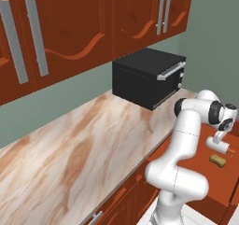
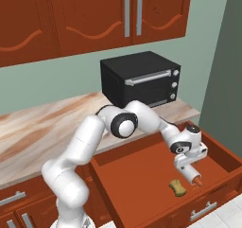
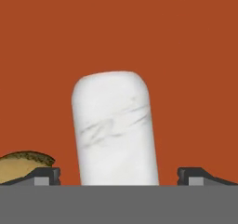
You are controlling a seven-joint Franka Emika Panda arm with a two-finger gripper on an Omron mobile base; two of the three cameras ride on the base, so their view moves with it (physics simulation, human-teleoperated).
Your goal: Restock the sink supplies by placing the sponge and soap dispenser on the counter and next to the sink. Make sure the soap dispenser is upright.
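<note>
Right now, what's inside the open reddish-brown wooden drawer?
The tan sponge and the white soap dispenser with its orange-red pump, lying on its side on the drawer floor. The open gripper straddles the bottle, hiding part of it.

Glossy white rounded arm (image 2: 80, 146) segments, dark joint rings (black caps), 2 small dark fingertips (image 3: 46, 175).
</note>
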